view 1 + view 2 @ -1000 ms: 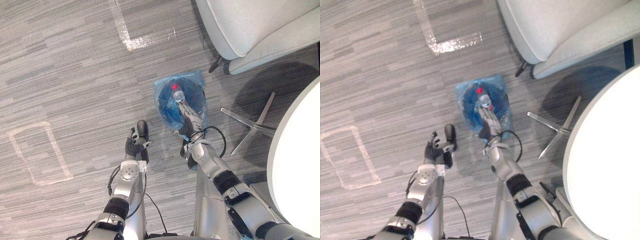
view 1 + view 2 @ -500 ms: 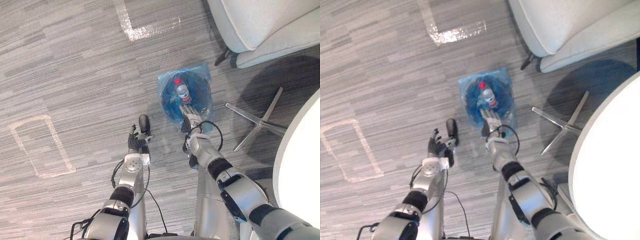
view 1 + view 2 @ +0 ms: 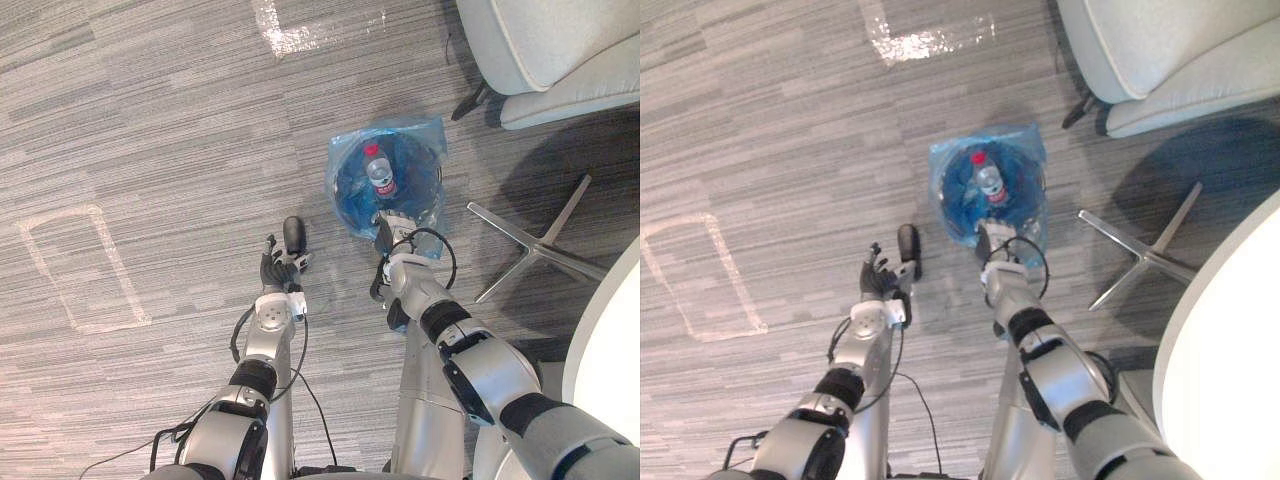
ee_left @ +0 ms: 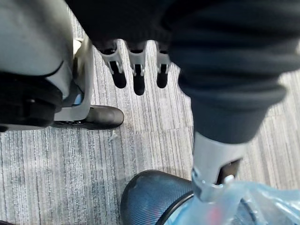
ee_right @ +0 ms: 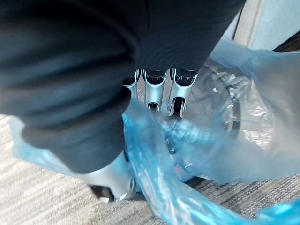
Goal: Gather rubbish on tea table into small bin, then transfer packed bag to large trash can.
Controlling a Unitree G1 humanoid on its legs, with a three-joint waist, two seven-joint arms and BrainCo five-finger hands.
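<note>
The small bin (image 3: 352, 192), lined with a blue bag (image 3: 432, 135), stands on the grey carpet floor (image 3: 150, 150) in the upper middle of the left eye view. A plastic bottle (image 3: 379, 172) with a red cap lies inside it. The right hand (image 3: 396, 228) is at the lower rim of the bin. Its fingers (image 5: 154, 91) reach inside the bag and the thumb (image 5: 110, 180) is outside, with the bag's edge between them; I cannot tell if they press on it. The left hand (image 3: 273, 270) hovers over the floor to the lower left of the bin, apart from it, its fingers (image 4: 138, 77) straight and holding nothing.
</note>
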